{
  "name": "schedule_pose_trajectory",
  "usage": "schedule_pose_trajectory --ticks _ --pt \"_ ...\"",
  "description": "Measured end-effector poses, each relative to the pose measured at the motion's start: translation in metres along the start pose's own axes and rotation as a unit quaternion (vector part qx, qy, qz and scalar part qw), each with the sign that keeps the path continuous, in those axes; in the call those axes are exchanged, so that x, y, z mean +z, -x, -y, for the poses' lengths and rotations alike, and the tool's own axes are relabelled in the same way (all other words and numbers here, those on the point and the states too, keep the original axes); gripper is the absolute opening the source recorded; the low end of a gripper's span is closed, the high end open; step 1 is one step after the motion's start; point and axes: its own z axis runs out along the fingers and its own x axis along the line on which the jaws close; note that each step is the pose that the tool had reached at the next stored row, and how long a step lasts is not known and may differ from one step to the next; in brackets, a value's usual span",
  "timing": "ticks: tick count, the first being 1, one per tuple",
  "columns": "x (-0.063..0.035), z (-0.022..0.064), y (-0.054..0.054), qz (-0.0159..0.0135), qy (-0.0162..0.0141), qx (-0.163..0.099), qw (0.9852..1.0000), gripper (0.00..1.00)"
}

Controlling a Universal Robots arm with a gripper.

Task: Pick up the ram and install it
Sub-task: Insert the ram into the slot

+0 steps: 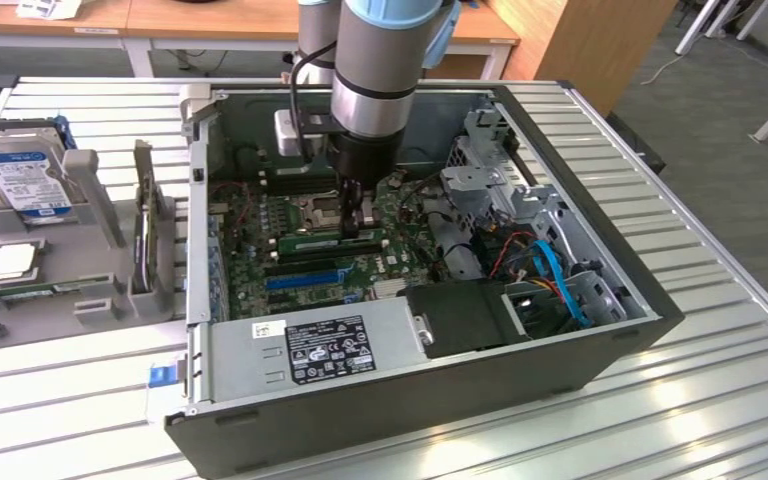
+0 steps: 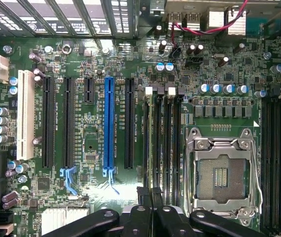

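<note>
Where the ribbed silver metal worktop (image 1: 704,400) carries the open grey steel computer case (image 1: 357,410), we see the green motherboard (image 2: 219,64) lying inside it around the square silver processor socket (image 2: 222,173). Just beside that socket the black gripper (image 1: 353,232) is pressed together, pinching the ram (image 1: 311,243), a long thin green circuit-board stick standing on edge along the black memory slots (image 2: 167,143) next to the socket. Whether it is seated we cannot tell.

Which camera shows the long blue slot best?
The wrist view. It looks straight down on the blue slot, so you see it whole, end to end, between black slots. The exterior view shows the blue slot as a small slanted strip on the motherboard.
</note>
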Motion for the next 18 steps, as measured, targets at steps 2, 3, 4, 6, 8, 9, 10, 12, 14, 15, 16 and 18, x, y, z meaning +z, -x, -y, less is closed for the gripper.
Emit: schedule_pose_trajectory --ticks 2,3,4,6,8,9,10,12,14,15,16,18 --pt "0.0 0.0 0.0 0.0 0.0 0.0 1.0 0.11" --pt "0.0 0.0 0.0 -0.0002 0.0 0.0 1.0 0.11" --pt "0.0002 -0.0001 -0.0001 -0.0001 0.0001 0.0 1.0 0.11" --pt "0.0003 0.0 0.0 0.0 0.0 0.0 1.0 0.11" --pt "0.0004 0.0002 0.0 -0.0001 0.0 0.0 1.0 0.11" --pt "0.0004 0.0002 0.0 0.0 0.0 0.0 1.0 0.11" --pt "0.0004 0.0003 0.0 0.0 0.0 0.0 1.0 0.11" --pt "0.0005 0.0007 -0.0001 0.0 0.0 0.0 1.0 0.11" --pt "0.0005 0.0007 -0.0001 0.0 0.0 0.001 1.0 0.11" --pt "0.0005 0.0007 -0.0001 0.0001 0.0 0.001 1.0 0.11" --pt "0.0005 0.0007 -0.0001 0.0 0.0 0.001 1.0 0.11" --pt "0.0004 0.0007 -0.0001 0.0 0.0 0.001 1.0 0.11"
